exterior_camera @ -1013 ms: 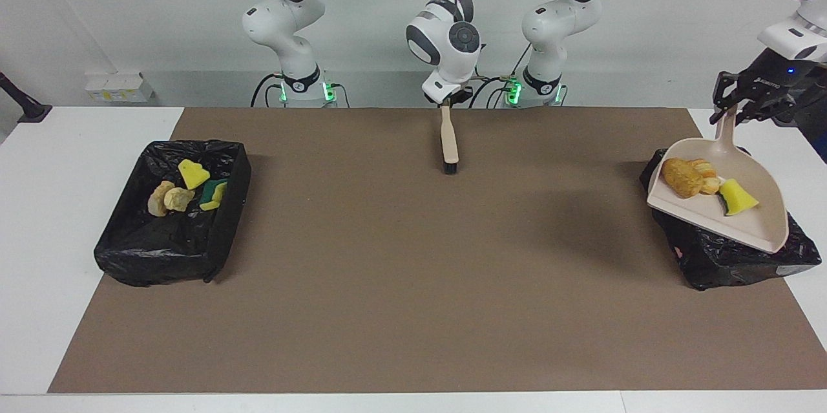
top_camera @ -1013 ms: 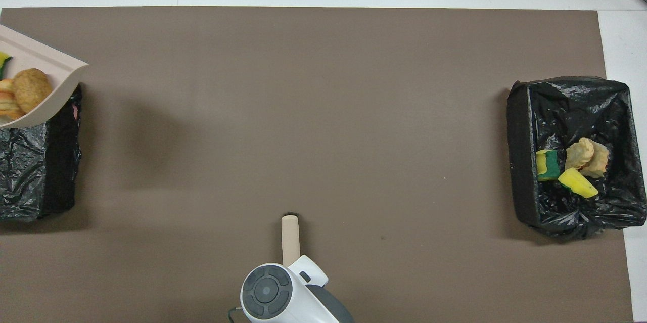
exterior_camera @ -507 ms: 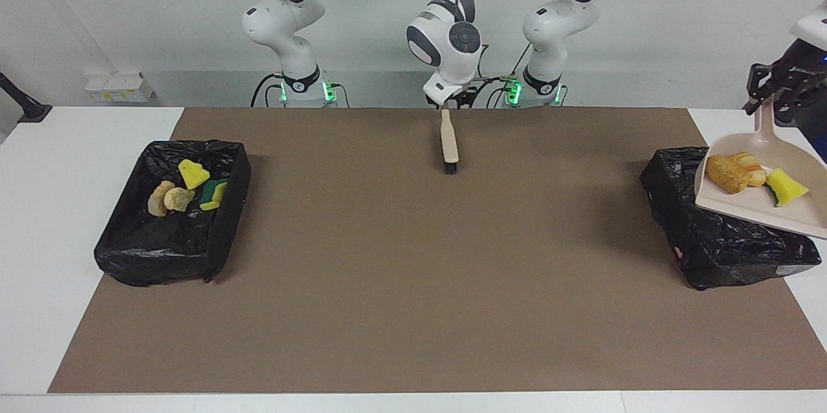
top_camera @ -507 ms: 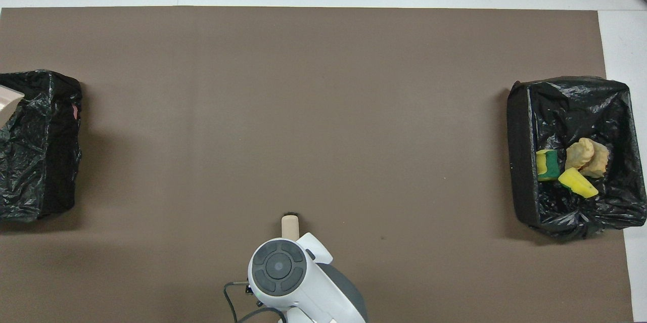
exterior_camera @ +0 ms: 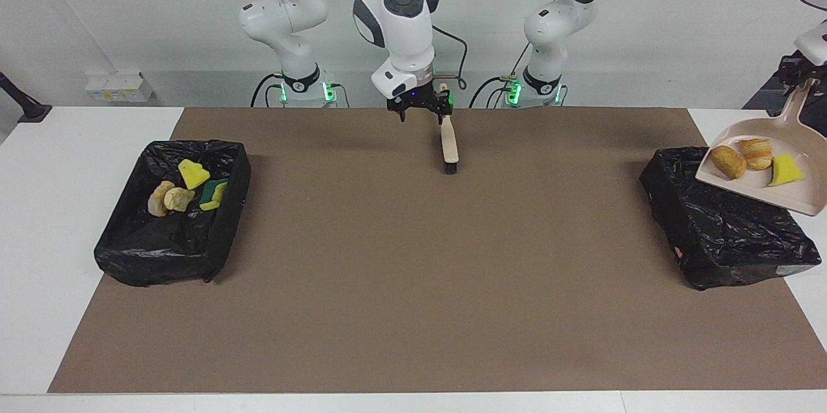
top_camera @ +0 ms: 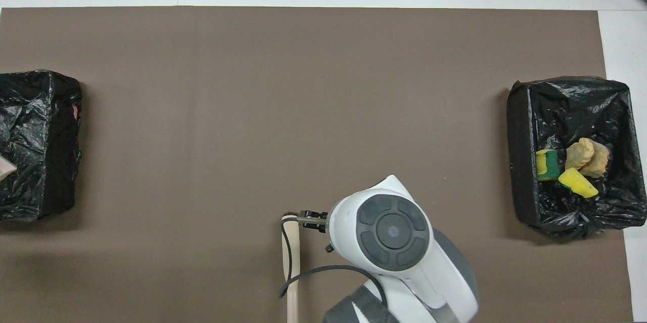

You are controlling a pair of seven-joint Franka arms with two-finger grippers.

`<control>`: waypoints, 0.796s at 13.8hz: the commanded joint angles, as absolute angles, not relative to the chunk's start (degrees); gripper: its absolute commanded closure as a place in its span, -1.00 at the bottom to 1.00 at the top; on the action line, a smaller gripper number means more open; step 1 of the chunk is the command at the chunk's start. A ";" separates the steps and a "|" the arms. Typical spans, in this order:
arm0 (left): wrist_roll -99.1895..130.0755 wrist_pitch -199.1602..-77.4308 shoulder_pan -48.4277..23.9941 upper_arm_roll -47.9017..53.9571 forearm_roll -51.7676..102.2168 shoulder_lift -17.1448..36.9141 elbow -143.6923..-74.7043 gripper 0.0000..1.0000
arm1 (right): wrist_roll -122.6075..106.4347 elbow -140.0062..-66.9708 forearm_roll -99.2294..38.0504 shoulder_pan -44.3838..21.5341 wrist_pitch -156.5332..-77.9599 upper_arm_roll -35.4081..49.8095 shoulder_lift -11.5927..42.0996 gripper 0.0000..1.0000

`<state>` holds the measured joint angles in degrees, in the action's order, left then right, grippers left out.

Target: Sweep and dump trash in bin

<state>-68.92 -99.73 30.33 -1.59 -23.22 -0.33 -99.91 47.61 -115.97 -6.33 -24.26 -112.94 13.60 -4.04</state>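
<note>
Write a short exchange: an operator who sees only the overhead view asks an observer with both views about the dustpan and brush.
Operator: Where is the dustpan?
Observer: The left gripper holds the dustpan by its handle, raised over the edge of the bin at the left arm's end.
Operator: Emptied?
Observer: No. Two bread lumps and a sponge piece lie in it.
Operator: Does the right gripper hold the brush?
Observer: No. The right gripper is open, beside the brush, which lies on the mat.

I find a brown mat covering most of the white table, its edges squared to the table's. A small white box stands against the wall near the table's corner at my right arm's end.
</note>
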 commanded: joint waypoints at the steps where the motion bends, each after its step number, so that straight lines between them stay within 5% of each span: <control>1: -72.42 -100.19 30.15 -1.05 -28.98 -0.70 -100.72 1.00 | 46.49 -110.60 -4.57 -16.73 -104.46 13.63 -6.33 -1.00; 5: -75.06 -102.99 29.27 -0.79 -34.44 -0.35 -100.54 1.00 | 32.73 -101.08 -4.93 -6.43 -94.40 11.43 -6.24 -1.00; 11: -81.03 -107.40 26.63 -0.70 -42.62 0.53 -100.63 1.00 | 25.60 -91.16 1.65 -1.32 -88.52 10.81 -3.00 -1.00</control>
<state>-78.54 -105.78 27.19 -0.04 -40.51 0.84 -100.21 28.64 -96.83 -1.27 -2.51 -91.95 9.92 -6.02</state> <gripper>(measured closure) 0.683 0.000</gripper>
